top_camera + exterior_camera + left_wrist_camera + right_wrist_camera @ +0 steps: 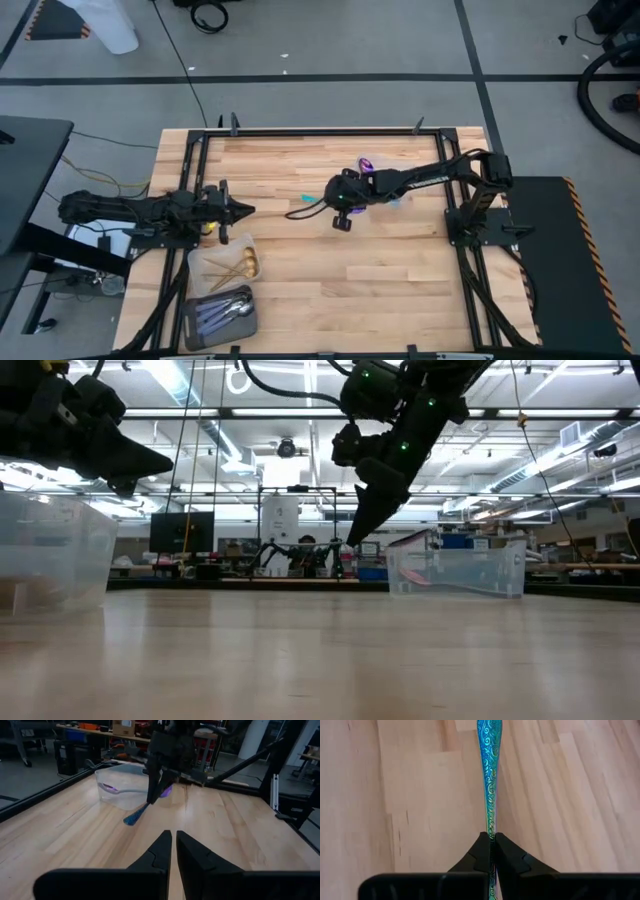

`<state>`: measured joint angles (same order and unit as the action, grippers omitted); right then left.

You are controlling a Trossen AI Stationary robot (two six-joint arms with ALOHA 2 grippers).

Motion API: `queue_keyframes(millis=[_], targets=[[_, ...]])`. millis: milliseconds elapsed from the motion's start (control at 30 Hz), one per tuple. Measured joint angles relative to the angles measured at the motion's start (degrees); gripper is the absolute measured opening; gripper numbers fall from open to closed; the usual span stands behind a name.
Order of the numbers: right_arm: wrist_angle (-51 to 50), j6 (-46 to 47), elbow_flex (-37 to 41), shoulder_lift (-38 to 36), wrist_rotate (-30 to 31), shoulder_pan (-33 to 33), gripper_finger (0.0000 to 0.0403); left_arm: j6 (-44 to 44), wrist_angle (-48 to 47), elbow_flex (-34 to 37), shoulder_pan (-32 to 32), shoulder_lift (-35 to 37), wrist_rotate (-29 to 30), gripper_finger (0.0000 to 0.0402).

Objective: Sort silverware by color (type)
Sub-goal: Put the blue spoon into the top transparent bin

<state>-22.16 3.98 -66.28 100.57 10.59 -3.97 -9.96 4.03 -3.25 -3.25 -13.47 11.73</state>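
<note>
While the left gripper (243, 210) is waiting at the left side of the table with its fingers nearly together and nothing between them, the right gripper (341, 222) is hanging over the middle of the table with its fingers pinched tight on an iridescent teal-handled utensil (489, 765). The right wrist view is showing the patterned blue-green handle running straight out from between the closed fingertips, above bare wood, so the piece is being carried clear of the tabletop rather than resting on it. A clear container (122, 787) far to the right, just behind the right arm, is holding at least one purple-blue piece, and two more containers are sitting at the near left: one with gold utensils (240, 265) and, nearer still, one with silver pieces (225, 312). Judging by this layout, the step in hand is probably the carrying of one teal-handled piece toward its own group, and the next move would call for handing it over to the left gripper, which has to open and close on it before the right one lets go, so that the slim handle does not fall. The bowl or head of the held utensil is hidden behind the fingers, so its type cannot be told. The count of pieces in each container is hard to make out, and the low view is showing the containers only as pale outlines.
</note>
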Motion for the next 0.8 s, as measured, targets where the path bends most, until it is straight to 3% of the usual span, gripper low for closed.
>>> queue_keyframes(millis=[200, 433, 800], targets=[[-4.1, -7.3, -2.7, -0.1, -1.9, 0.1, 0.0019, -2.6, -1.6, 0.0, 0.0, 0.0, 0.0, 0.0034], [-6.4, -9.3, -3.2, -0.1, -3.7, 0.1, 0.0019, -2.6, -1.7, 0.0, 0.0, 0.0, 1.0, 0.0047], [-10.5, -10.4, -3.2, -0.1, -2.8, 1.9, 0.0019, -2.2, 0.5, -0.1, 1.6, -3.9, 5.6, 0.0143]])
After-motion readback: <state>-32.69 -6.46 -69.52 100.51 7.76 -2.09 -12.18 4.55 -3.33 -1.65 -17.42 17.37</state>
